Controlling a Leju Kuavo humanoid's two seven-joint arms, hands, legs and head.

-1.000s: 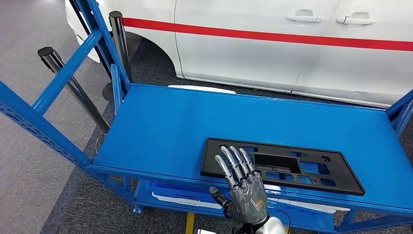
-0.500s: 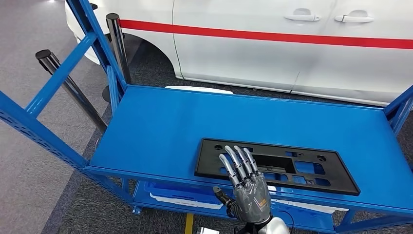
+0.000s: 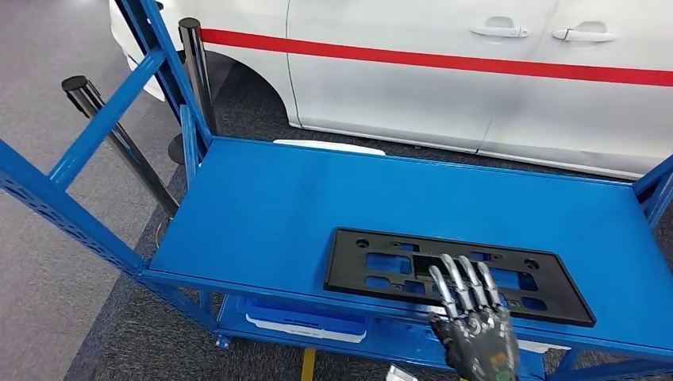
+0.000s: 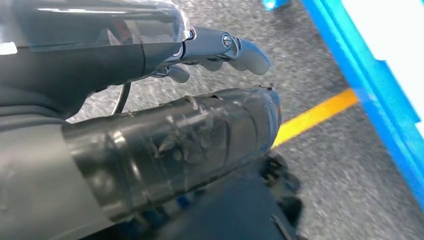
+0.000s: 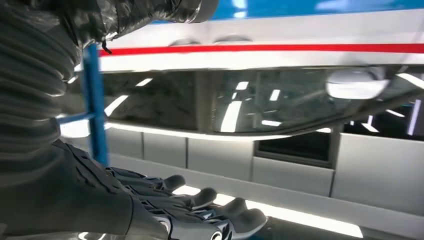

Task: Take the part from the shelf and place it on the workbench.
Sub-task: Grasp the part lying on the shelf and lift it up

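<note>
The part is a flat black plastic plate (image 3: pixel 397 266) with several cut-outs, lying near the front edge of the blue shelf (image 3: pixel 270 206). My right hand (image 3: pixel 476 333) reaches in from below with its back up. Its fingers (image 3: pixel 460 282) are stretched out and spread over the plate's near edge, right of the middle, and hold nothing. In the right wrist view that hand (image 5: pixel 190 215) lies flat with its fingers straight. My left hand (image 4: pixel 200 65) hangs low over grey floor with nothing in it.
A white car (image 3: pixel 476 79) with a red stripe stands just behind the shelf. Blue uprights (image 3: pixel 71 206) frame the shelf's left side, with black posts (image 3: pixel 119 135) beyond them. A lower shelf level holds white parts (image 3: pixel 301 324). A yellow floor line (image 4: pixel 320 112) runs near the shelf.
My right hand has moved to the right along the shelf's front edge, from the plate's left part to right of its middle. The plate has stayed in place.
</note>
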